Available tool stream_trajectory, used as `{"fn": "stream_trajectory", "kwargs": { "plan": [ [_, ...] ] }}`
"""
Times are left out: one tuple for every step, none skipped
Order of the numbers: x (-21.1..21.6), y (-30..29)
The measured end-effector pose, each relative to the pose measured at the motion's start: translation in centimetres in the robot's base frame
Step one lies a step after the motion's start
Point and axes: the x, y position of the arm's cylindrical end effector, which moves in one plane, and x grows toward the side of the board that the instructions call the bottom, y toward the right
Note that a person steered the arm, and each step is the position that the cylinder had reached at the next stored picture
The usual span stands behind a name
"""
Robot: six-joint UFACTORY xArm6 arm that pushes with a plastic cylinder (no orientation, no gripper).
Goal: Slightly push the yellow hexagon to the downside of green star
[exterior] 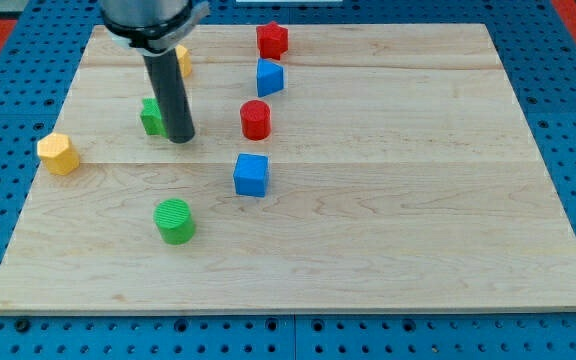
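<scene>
The yellow hexagon point(58, 153) lies near the board's left edge. The green star point(151, 117) sits up and to its right, partly hidden behind my rod. My tip point(180, 138) rests on the board right beside the green star's right side, well to the right of the yellow hexagon.
A second yellow block point(183, 60) shows partly behind the rod near the top. A green cylinder point(175, 221) lies lower left of centre. A blue cube point(251, 174), a red cylinder point(255, 119), a blue block point(270, 77) and a red block point(272, 41) run up the middle. The wooden board point(418, 200) sits on a blue pegboard.
</scene>
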Motion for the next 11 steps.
{"fn": "stream_trajectory", "kwargs": {
  "plan": [
    [-2.1,-1.4],
    [-3.2,-1.6],
    [-1.6,-1.1],
    [2.3,-1.9],
    [7.3,-3.5],
    [11.7,-6.5],
    [11.9,-13.8],
    [11.3,-16.5],
    [11.0,-16.5],
    [10.5,-16.5],
    [5.3,-16.5]
  ]
}}
